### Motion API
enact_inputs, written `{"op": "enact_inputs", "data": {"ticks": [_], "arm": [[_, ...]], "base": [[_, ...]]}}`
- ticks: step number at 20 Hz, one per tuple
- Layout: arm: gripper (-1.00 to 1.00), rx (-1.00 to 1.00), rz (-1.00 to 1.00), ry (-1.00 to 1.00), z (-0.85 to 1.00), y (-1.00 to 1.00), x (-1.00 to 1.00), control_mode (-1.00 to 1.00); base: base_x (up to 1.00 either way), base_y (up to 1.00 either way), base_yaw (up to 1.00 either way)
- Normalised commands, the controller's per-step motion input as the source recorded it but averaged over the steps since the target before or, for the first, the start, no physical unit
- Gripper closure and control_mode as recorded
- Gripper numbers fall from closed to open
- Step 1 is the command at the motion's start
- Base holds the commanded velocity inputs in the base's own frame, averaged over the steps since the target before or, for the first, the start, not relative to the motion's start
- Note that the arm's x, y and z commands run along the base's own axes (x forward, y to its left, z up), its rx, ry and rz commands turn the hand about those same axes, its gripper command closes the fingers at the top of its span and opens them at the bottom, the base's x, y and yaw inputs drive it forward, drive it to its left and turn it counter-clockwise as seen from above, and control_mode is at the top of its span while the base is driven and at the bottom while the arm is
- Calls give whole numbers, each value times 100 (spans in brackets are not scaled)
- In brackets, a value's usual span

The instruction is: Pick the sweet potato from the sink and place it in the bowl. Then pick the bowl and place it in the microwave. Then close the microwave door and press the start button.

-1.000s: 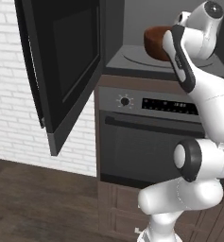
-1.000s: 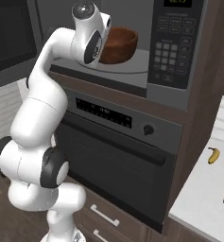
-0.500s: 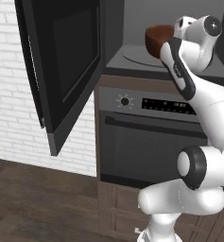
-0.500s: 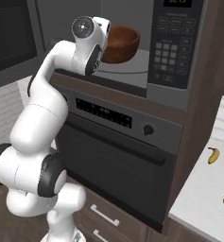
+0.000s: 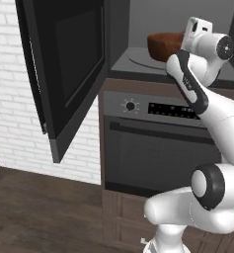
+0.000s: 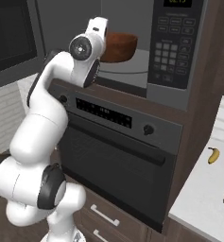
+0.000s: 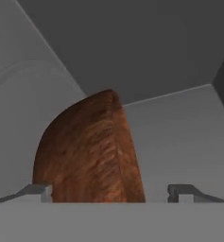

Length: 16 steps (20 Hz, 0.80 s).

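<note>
Microwave (image 6: pixel 179 42) placement is the step in hand, judged near its finish: the bowl (image 5: pixel 164 45) stands inside the grey cavity on the round turntable plate (image 5: pixel 144 60), and what remains appears to be retreat, door closing and the start button.

Microwave door (image 5: pixel 64 79) hangs fully open to the left of the cavity, its dark glass window facing into the room. Below the cavity sits the oven (image 6: pixel 108 156) with its knob and handle bar; it plays no part in this task.

Arm position: the white arm reaches up into the cavity mouth. In the hand view the gripper (image 7: pixel 108 194) has its fingertips (image 7: pixel 38 191) spread wide, one on each side of the bowl's wall, with visible space between the right tip and the wood. The bowl looks released rather than clamped.

Procedure, as advised:
1. Keep the jaws apart and draw the hand straight back out of the opening, so that neither tip drags the bowl off the plate.
2. Clear the cavity edge fully before swinging toward the door.
3. Push the door from its outer face.

Orientation of the bowl: it is round and has no long axis. It stands upright, mouth upward, base flat on the turntable. Whether the sweet potato lies inside cannot be told from these views.
</note>
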Motion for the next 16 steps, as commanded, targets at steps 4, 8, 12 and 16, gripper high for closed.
{"op": "enact_inputs", "data": {"ticks": [4,8,12,16], "arm": [[-100,5,0,-49,21,8,-100,-100],[-100,4,0,-30,38,14,-100,-100],[-100,0,0,-15,58,10,-100,-100],[-100,0,0,5,56,7,-100,-100]], "base": [[0,0,0],[0,0,0],[0,0,0],[0,0,0]]}}
